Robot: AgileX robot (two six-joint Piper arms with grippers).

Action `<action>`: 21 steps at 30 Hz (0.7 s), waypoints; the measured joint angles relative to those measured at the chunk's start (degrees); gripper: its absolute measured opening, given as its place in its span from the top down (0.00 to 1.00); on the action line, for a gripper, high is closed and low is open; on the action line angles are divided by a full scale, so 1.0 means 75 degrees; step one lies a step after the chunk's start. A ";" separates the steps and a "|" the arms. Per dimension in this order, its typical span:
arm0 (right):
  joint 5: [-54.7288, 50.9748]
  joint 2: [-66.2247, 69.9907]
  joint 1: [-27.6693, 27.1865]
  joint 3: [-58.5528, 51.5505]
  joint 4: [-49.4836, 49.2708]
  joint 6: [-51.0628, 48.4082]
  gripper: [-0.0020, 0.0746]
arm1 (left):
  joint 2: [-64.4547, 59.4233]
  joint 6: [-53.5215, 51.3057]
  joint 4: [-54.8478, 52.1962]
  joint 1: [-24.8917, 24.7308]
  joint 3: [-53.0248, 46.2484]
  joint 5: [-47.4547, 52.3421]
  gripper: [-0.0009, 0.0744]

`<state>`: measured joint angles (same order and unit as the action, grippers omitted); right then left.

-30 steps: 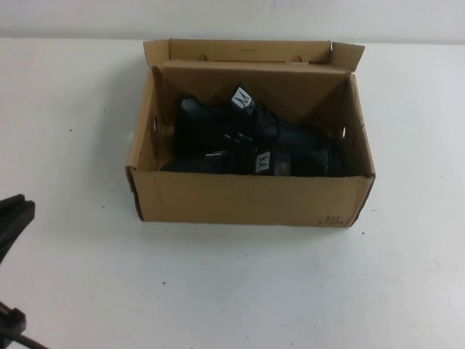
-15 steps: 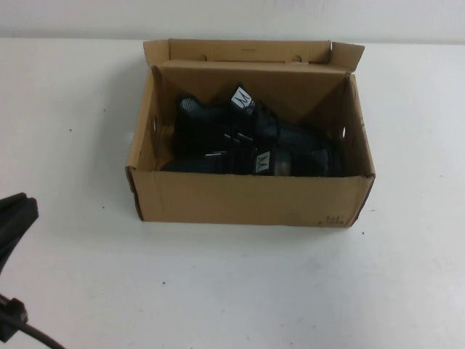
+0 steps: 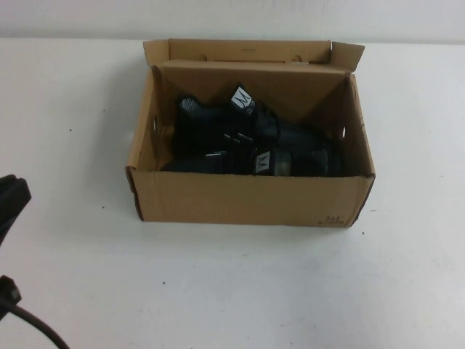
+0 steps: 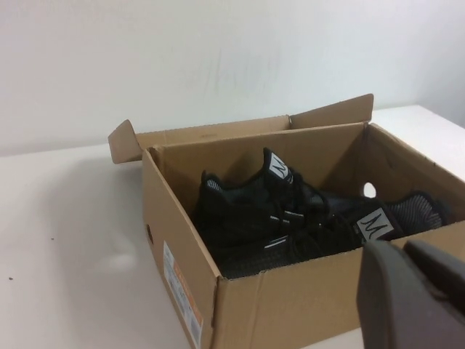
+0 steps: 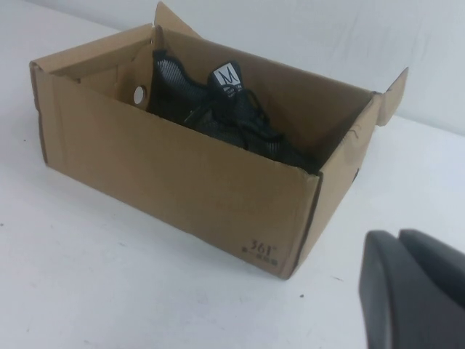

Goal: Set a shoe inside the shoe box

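Observation:
The brown cardboard shoe box [image 3: 247,200] stands open in the middle of the table, its lid flap folded back. A black mesh shoe [image 3: 218,123] with a white tongue tag lies inside along the far side. Its matching mate [image 3: 211,161] lies inside against the near wall. Both show in the left wrist view, the shoe [image 4: 240,211] and the mate [image 4: 290,247]. My left gripper [image 3: 13,200] is at the far left edge of the table, away from the box [image 4: 290,305], shut and empty [image 4: 407,251]. My right gripper [image 5: 402,236] is shut and empty, off the box's [image 5: 182,174] right corner.
The white table [image 3: 232,291] surrounds the box on all sides. A white wall [image 3: 232,14] runs behind it. A black cable [image 3: 36,327] of the left arm shows at the lower left corner.
My left gripper has drawn back slightly toward the left edge of the high view. The box and both shoes have not moved.

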<state>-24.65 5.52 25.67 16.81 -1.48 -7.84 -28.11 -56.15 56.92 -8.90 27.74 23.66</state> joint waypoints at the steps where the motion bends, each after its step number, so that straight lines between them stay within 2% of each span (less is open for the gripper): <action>1: 0.0000 0.0000 0.0000 -0.0003 0.0000 0.0000 1.00 | 0.0000 0.0000 0.0000 0.0000 0.0000 -0.0015 0.99; 12: 0.0000 0.0000 0.0000 -0.0016 0.0000 0.0000 1.00 | 0.0074 0.0003 0.0019 0.0000 -0.0016 -0.0025 0.99; 21: 0.0000 0.0000 0.0000 -0.0016 0.0000 0.0000 1.00 | 0.1493 0.0017 -0.0028 0.0000 -0.0513 -0.0032 0.99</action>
<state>-24.65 5.52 25.67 16.69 -1.48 -7.84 -16.91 -56.03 56.71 -8.90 23.89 23.41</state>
